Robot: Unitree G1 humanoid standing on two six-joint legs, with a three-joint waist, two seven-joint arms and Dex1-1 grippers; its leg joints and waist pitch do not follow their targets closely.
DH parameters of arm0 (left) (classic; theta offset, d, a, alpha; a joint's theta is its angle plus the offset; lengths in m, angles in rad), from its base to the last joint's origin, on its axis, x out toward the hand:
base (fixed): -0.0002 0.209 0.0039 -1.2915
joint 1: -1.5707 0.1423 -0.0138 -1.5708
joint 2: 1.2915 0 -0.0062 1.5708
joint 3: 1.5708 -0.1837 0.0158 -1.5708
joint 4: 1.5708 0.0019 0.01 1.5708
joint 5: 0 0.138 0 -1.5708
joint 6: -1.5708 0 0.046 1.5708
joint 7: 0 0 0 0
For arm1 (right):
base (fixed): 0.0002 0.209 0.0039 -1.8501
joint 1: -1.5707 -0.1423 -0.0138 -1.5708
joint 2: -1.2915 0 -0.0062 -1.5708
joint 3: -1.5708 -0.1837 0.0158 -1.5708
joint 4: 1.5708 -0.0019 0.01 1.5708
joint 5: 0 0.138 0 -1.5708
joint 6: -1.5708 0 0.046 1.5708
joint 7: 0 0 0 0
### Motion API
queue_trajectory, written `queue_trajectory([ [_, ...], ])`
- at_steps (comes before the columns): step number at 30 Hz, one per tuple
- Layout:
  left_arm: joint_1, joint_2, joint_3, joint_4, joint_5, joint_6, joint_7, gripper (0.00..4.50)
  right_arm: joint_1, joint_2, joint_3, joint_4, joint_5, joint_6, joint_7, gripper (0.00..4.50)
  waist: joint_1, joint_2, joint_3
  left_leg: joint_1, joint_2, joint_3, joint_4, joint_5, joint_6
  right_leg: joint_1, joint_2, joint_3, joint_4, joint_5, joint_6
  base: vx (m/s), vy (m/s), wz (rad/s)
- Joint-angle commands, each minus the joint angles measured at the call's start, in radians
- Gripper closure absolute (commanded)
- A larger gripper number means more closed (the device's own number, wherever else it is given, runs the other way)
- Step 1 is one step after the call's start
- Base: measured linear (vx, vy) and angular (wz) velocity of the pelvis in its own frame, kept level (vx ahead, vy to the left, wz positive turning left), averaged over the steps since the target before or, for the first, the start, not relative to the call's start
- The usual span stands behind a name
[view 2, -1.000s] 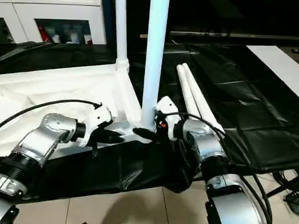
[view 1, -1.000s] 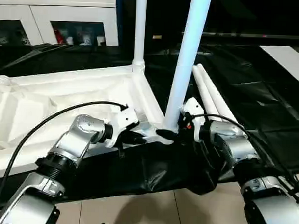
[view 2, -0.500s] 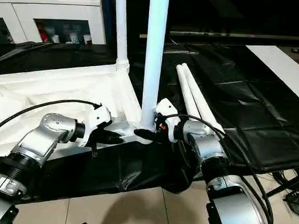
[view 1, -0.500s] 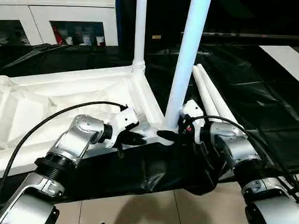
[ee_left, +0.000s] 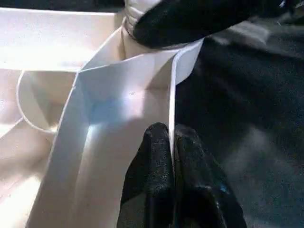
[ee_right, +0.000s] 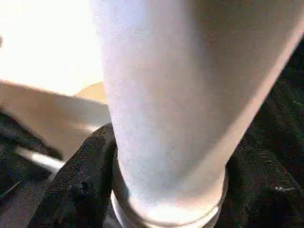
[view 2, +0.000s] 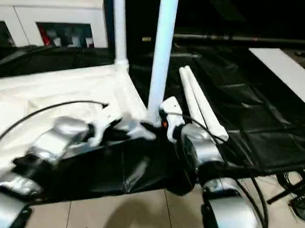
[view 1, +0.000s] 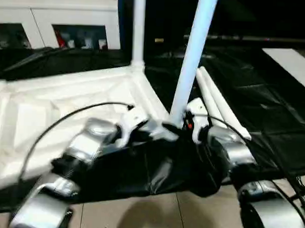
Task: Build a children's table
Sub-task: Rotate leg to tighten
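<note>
— Two legs up already: far leg (view 1: 138, 28) seated at the tabletop (view 1: 52, 105) back corner, near leg (view 1: 190, 60) leaning in the near corner socket (view 2: 142, 127). Two spare legs (view 2: 200, 103) lying just beside.

— Straighten first, then press down and twist, judging by that tilt.

— Right gripper (ee_right: 156, 190) clasped round the leg's base, forearm reaching in low. Left gripper (ee_left: 171, 171) pinched tight on the tabletop rim, bracing.

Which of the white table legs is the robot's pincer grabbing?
The near leg, standing tilted at the tabletop's front corner: the right pincer grips its base. Another leg stands at the far corner, and two more lie on the black cloth.
</note>
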Motion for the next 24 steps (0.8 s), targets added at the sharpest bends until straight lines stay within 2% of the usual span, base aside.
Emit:
queue_trajectory([
  [1,-0.048,-0.058,0.104,0.054,-0.031,0.015,0.201,4.5,-0.003,0.049,-0.047,0.092,0.025,0.072,-0.199,1.77,-0.006,-0.004,-0.057,0.002,0.014,0.002,-0.074,-0.205,0.0,0.048,-0.05,0.049,-0.084,-0.335,-0.167,0.0,0.0,0.0],
  [4,-0.091,-0.139,0.141,0.101,-0.042,0.024,0.325,4.5,-0.056,0.126,-0.113,0.16,0.059,0.083,-0.376,1.77,-0.006,-0.004,-0.06,0.0,0.013,0.002,-0.072,-0.19,0.004,0.048,-0.048,0.048,-0.079,-0.285,-0.172,0.0,0.0,0.0],
  [8,-0.089,-0.146,0.129,0.097,-0.03,0.025,0.317,4.5,-0.072,0.141,-0.087,0.169,0.022,0.041,-0.364,1.77,-0.001,-0.007,-0.063,-0.006,0.011,0.005,-0.069,-0.156,0.037,0.053,-0.05,0.047,-0.076,-0.226,-0.174,0.0,0.0,0.0],
  [10,-0.087,-0.143,0.124,0.096,-0.027,0.028,0.31,4.5,-0.076,0.144,-0.085,0.17,0.02,0.03,-0.355,1.22,0.0,-0.006,-0.062,-0.007,0.011,0.006,-0.069,-0.148,0.052,0.053,-0.05,0.047,-0.076,-0.214,-0.18,0.0,0.0,0.0],
  [11,-0.08,-0.134,0.117,0.092,-0.025,0.031,0.298,4.5,-0.082,0.145,-0.081,0.172,0.015,0.014,-0.347,1.08,-0.001,-0.011,-0.061,-0.007,0.012,0.007,-0.069,-0.153,0.053,0.053,-0.05,0.046,-0.077,-0.225,-0.179,0.0,0.0,0.0],
  [12,-0.071,-0.122,0.111,0.087,-0.022,0.034,0.283,4.5,-0.088,0.142,-0.075,0.172,0.008,0.0,-0.335,1.06,0.0,-0.009,-0.06,-0.007,0.012,0.006,-0.07,-0.169,0.052,0.052,-0.051,0.045,-0.08,-0.257,-0.173,0.0,0.0,0.0],
  [13,-0.068,-0.116,0.11,0.087,-0.022,0.034,0.277,4.5,-0.094,0.14,-0.076,0.176,0.003,-0.01,-0.335,1.0,-0.005,-0.009,-0.058,-0.012,0.011,0.004,-0.072,-0.182,0.05,0.054,-0.053,0.045,-0.081,-0.284,-0.164,0.0,0.0,0.0],
  [15,-0.058,-0.096,0.104,0.08,-0.021,0.03,0.245,4.5,-0.103,0.125,-0.065,0.172,-0.008,-0.038,-0.291,0.74,-0.014,-0.007,-0.061,-0.016,0.012,0.0,-0.073,-0.182,0.04,0.057,-0.052,0.042,-0.081,-0.293,-0.155,0.0,0.0,0.0],
  [17,-0.055,-0.089,0.102,0.076,-0.021,0.03,0.232,4.5,-0.104,0.118,-0.058,0.168,-0.012,-0.044,-0.27,0.61,-0.022,-0.008,-0.06,-0.013,0.012,0.002,-0.071,-0.178,0.049,0.054,-0.05,0.043,-0.08,-0.266,-0.17,0.0,0.0,0.0],
  [18,-0.04,-0.062,0.086,0.055,-0.021,0.028,0.177,4.5,-0.098,0.091,-0.032,0.142,-0.016,-0.038,-0.167,0.61,-0.021,-0.014,-0.06,-0.014,0.013,0.001,-0.071,-0.172,0.059,0.056,-0.053,0.043,-0.079,-0.262,-0.178,0.0,0.0,0.0],
  [19,-0.031,-0.044,0.073,0.042,-0.019,0.029,0.141,4.5,-0.091,0.072,-0.016,0.123,-0.017,-0.035,-0.105,0.61,-0.022,-0.013,-0.062,-0.016,0.014,0.002,-0.069,-0.163,0.065,0.059,-0.053,0.043,-0.075,-0.247,-0.183,0.0,0.0,0.0],
  [24,0.009,0.036,0.012,-0.012,-0.015,-0.011,-0.015,4.5,-0.051,-0.021,0.048,0.048,-0.042,-0.078,0.11,0.61,-0.016,-0.009,-0.067,-0.016,0.017,0.006,-0.059,-0.068,0.123,0.057,-0.05,0.045,-0.055,-0.067,-0.246,0.0,0.0,0.0],
])
